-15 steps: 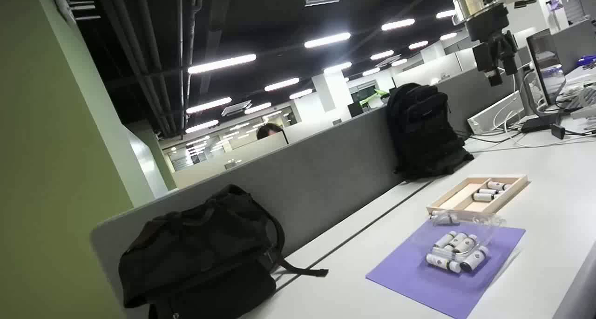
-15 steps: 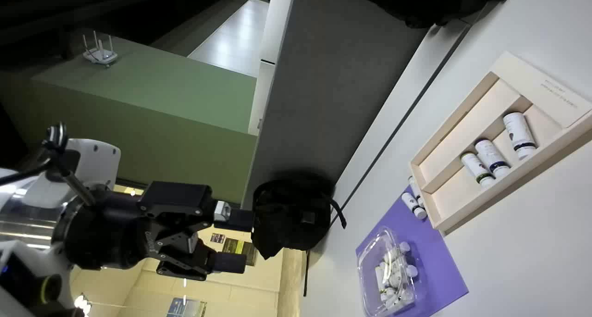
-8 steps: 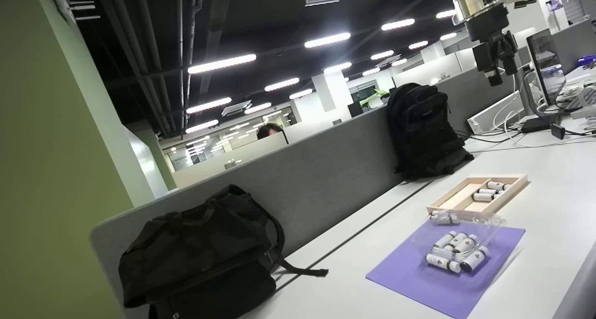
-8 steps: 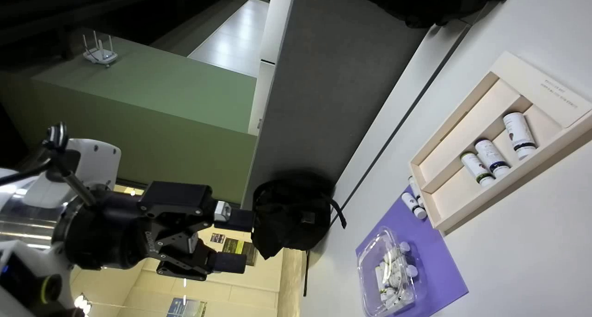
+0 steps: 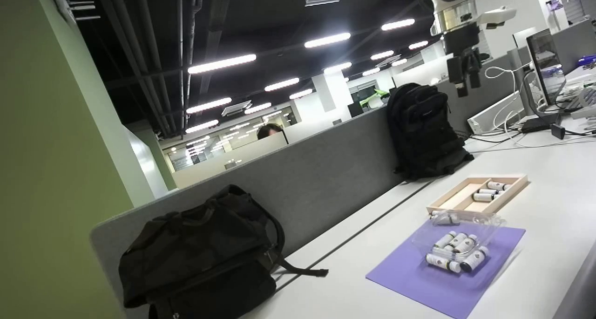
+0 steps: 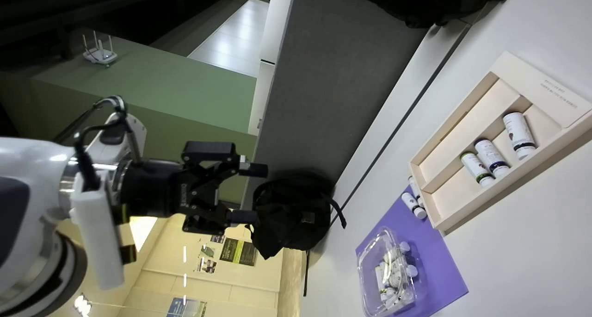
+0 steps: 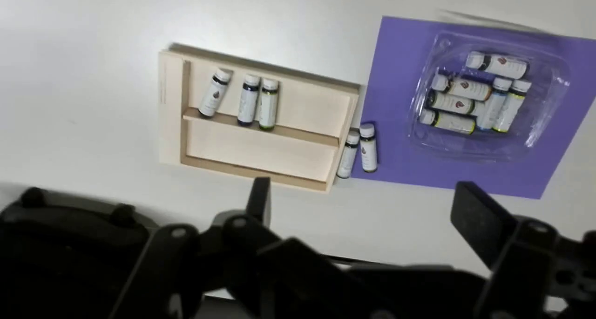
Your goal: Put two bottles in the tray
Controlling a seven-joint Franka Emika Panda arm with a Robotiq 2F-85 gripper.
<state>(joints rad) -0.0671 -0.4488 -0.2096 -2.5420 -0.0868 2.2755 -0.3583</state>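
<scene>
Bottles (image 7: 212, 98) are lying on their sides in three groups upon a white counter (image 5: 549, 202). High above it, in an exterior view, the robot arm (image 5: 456, 15) is hanging in from the upper right and pointing downward. At its tip the end effector (image 6: 251, 193) is holding its two fingers (image 6: 253, 170) wide apart, well clear of everything below. A purple mat (image 7: 396, 86) is lying just beside one short end of the light-wood tray (image 7: 260, 153), and a clear plastic container (image 7: 547, 105) is resting on that mat. Three bottles are sharing one long compartment of the tray, six are clustering within the container's outline, and two are lying side by side just outside the tray's end.
</scene>
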